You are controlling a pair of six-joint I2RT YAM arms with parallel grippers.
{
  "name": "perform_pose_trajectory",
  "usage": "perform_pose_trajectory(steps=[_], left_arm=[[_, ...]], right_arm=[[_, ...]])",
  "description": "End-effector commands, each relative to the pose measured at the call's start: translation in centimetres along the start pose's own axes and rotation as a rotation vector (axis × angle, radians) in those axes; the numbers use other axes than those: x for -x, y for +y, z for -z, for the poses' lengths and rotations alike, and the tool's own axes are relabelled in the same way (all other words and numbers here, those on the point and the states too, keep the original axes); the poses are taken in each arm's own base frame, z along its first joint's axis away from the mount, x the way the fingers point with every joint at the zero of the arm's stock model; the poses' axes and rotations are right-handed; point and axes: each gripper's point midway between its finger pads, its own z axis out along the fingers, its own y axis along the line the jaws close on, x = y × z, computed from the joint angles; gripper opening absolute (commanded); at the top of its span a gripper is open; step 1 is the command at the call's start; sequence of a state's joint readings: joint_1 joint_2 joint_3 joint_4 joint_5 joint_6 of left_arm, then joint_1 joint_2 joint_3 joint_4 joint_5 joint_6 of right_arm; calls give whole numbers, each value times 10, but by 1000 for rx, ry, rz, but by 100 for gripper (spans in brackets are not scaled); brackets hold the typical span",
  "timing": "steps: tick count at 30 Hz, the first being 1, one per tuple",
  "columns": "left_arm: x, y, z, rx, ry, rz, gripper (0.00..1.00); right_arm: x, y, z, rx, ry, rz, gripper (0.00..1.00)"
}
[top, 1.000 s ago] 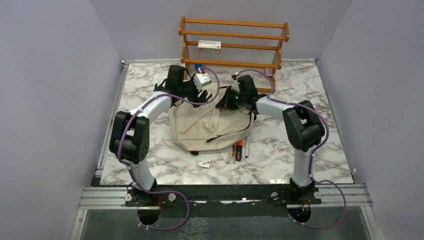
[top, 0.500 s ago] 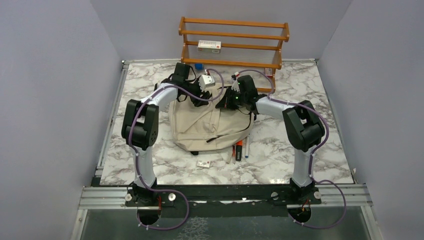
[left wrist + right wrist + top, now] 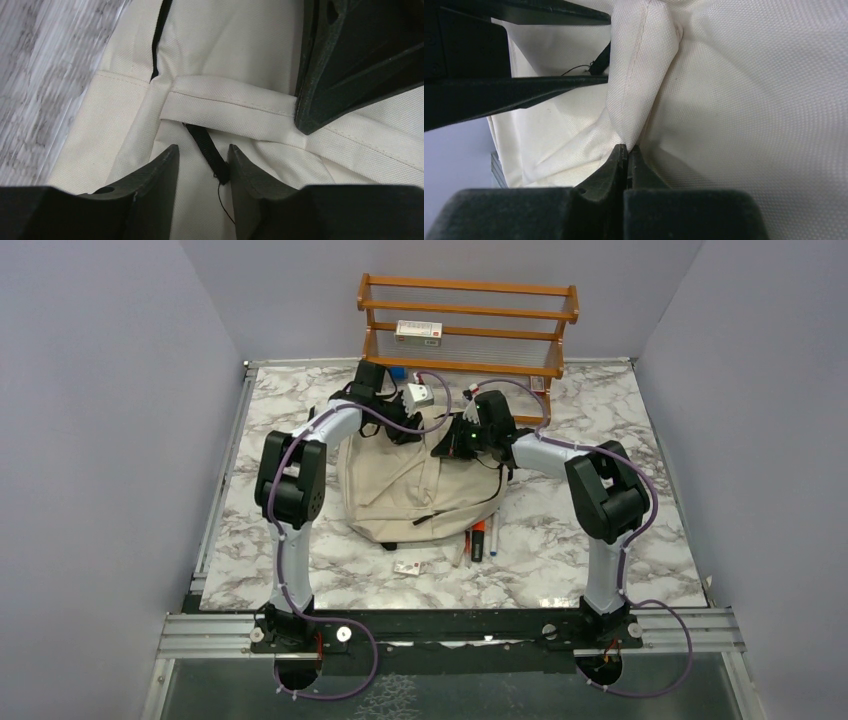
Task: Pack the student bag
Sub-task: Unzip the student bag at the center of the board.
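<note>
The cream student bag (image 3: 410, 490) lies flat in the middle of the marble table, its top towards the shelf. My left gripper (image 3: 405, 422) hovers at the bag's top edge. In the left wrist view it (image 3: 202, 156) is open, with a black zipper pull strap (image 3: 209, 152) lying between the fingers and touching the right one. My right gripper (image 3: 447, 445) is at the bag's top right. In the right wrist view it (image 3: 626, 149) is shut on a raised fold of the cream fabric (image 3: 636, 95). The bag's inside is hidden.
A wooden shelf rack (image 3: 468, 325) stands at the back with a white box (image 3: 419, 331) on it. Several pens and markers (image 3: 478, 540) and a small card (image 3: 407, 567) lie on the table just in front of the bag.
My left arm has lowered its gripper a little over the bag's top edge close to the right gripper. The right arm and the bag have stayed put.
</note>
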State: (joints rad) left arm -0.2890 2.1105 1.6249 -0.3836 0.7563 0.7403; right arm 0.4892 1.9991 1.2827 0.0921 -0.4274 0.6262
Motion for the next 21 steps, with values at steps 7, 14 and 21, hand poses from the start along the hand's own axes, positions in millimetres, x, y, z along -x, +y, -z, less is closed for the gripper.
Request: perform_pose_trajectory(steps=[7, 14, 21], left_arm=[[3, 3, -11, -47, -43, 42, 23], [6, -4, -10, -70, -61, 63, 0], [24, -15, 7, -74, -91, 39, 0]], right_arm=[[2, 4, 4, 23, -9, 33, 0], [6, 5, 9, 11, -32, 32, 0], [25, 5, 18, -8, -91, 26, 11]])
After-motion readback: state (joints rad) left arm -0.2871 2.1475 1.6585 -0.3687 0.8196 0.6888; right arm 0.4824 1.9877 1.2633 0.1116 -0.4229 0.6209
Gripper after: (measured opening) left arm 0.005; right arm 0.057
